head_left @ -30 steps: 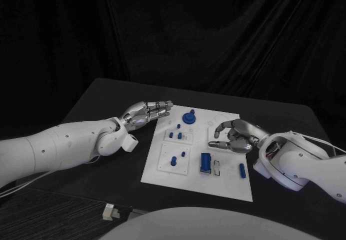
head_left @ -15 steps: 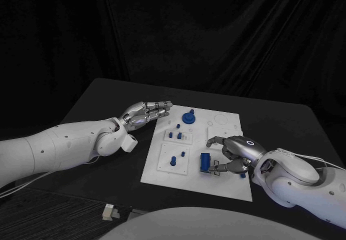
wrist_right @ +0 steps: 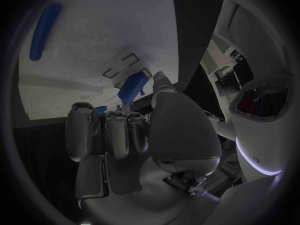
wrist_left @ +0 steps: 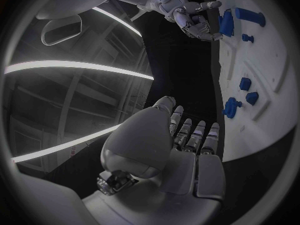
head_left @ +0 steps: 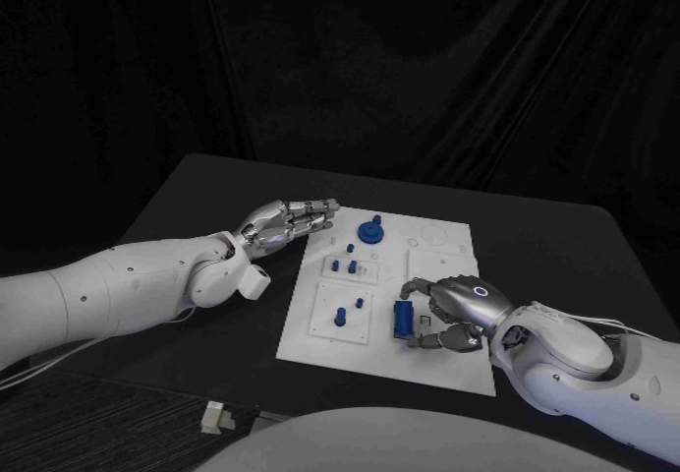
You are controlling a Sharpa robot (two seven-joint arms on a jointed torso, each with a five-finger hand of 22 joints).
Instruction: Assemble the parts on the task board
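Note:
The white task board [head_left: 329, 346] lies mid-table. On it a blue block [head_left: 404, 317] stands by two slots. My right hand [head_left: 451, 313] hovers over the board's near right part, its fingers curled on the block's right side and its thumb [wrist_right: 159, 80] next to the block [wrist_right: 130, 87]. Whether it grips the block is unclear. A long blue bar [wrist_right: 44, 32] lies on the board beyond. My left hand [head_left: 291, 221] hangs at the board's far left edge, holding nothing, with its fingers [wrist_left: 194, 135] stretched loosely side by side.
A blue knob [head_left: 369, 231] stands at the board's far edge. Two small blue pieces [head_left: 345, 265] and a blue peg [head_left: 342, 316] sit in the left panels. A small pale object [head_left: 212, 417] lies near the table's front left. Bare black table surrounds the board.
My right hand has come from the board's far right toward me and lowered beside the blue block, its fingers and thumb spreading a little apart. The block and my left hand have stayed put.

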